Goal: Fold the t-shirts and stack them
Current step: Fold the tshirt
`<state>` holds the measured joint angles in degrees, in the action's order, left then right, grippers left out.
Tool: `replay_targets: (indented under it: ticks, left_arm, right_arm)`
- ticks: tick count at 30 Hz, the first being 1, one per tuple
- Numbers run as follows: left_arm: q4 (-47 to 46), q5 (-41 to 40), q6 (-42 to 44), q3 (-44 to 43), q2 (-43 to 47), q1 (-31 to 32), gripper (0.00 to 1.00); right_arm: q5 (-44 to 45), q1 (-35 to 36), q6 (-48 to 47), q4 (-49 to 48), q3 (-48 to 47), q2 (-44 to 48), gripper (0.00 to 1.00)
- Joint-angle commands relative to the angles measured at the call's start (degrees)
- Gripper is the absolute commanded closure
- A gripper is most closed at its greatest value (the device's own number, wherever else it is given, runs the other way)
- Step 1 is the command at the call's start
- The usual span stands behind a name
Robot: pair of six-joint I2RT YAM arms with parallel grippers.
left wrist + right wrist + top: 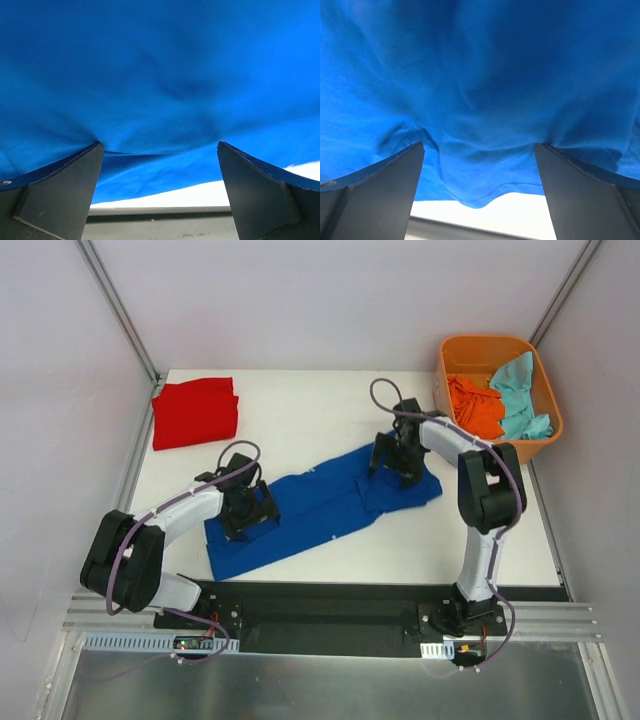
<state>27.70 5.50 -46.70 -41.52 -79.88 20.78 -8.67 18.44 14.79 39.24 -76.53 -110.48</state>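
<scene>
The left fingers (60, 190) and the right fingers (375, 192) both stand spread wide, tips pressed on the royal-blue cloth t-shirt (320, 505) and clamping nothing. The shirt lies as a long, rumpled band slanting across the middle of the bench (300, 420), with one pair of fingers near each end. A plain red t-shirt (195, 413) already sits folded at the far-left corner, so the blue one looks mid-fold, while the crumpled orange t-shirt (475, 405) and teal t-shirt (520, 390) remain in the rigid orange plastic tub (485, 341) at the far-right corner.
</scene>
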Motion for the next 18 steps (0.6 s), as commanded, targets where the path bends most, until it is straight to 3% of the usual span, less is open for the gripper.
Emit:
replay_targets:
  ticks: [1,4,11,15,18]
  left_arm:
    - [-0.1,3.2,-8.57,2.67,-2.56,8.21,0.01]
    - [-0.72,0.93,-14.11,-0.84,-4.84,15.24,0.01]
    - [-6.78,-0.58,-20.62,-13.66,-16.61,29.84,0.01]
    - [-9.07,0.74,-20.36,-23.32,-24.69,35.29,0.01]
    - [-10.3,0.39,-21.41,-25.36,-26.55,37.14,0.01]
  right_arm:
    - [-3.19,-1.56,-4.77,-3.04,-17.71,-12.7,0.03]
    - [-11.18,-1.48,-4.07,-1.36,-30.54,-22.46,0.04]
    - [-15.42,1.68,4.54,-6.08,-53.33,-37.17,0.04]
    - [-18.48,3.09,13.67,-19.0,-54.51,-41.04,0.04]
    - [-15.61,3.54,15.71,-22.37,-59.75,-43.32,0.04]
